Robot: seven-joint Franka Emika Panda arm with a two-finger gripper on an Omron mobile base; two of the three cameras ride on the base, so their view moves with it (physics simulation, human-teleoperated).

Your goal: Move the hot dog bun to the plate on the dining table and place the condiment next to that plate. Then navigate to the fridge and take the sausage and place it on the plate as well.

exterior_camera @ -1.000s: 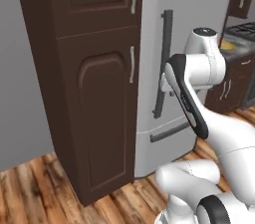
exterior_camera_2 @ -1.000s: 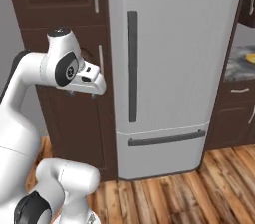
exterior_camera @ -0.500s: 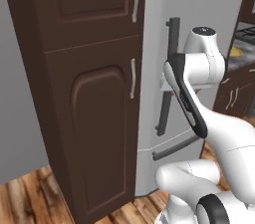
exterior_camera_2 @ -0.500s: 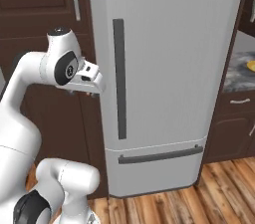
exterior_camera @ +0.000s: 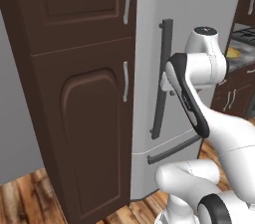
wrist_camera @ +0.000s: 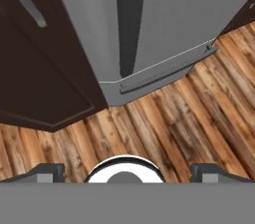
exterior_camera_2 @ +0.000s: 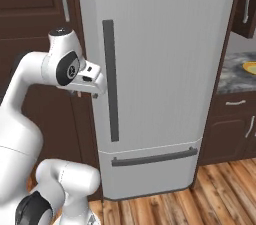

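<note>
The grey fridge (exterior_camera_2: 165, 44) stands right in front of me with its doors shut, so the sausage is hidden. The bun, the condiment and the plate are out of view. A long dark vertical handle (exterior_camera_2: 111, 79) runs down the fridge's left side, and a horizontal drawer handle (exterior_camera_2: 152, 158) sits low. My gripper (exterior_camera_2: 89, 94) hangs open and empty at chest height, just left of the vertical handle (exterior_camera: 162, 78), pointing down. In the hand view its fingertips (wrist_camera: 47, 170) stand wide apart over the wood floor (wrist_camera: 164, 128), with the fridge's lower corner (wrist_camera: 169, 14) above.
A tall dark brown cabinet (exterior_camera: 84, 93) adjoins the fridge on the left. To the right are lower dark cabinets (exterior_camera_2: 230, 129) under a grey counter (exterior_camera_2: 235, 71) with a yellow item (exterior_camera_2: 250, 67) at its edge. Wood flooring lies in front.
The whole picture has shifted: the base has driven closer to the fridge, which looks larger now. The arm keeps its pose and the gripper stays open.
</note>
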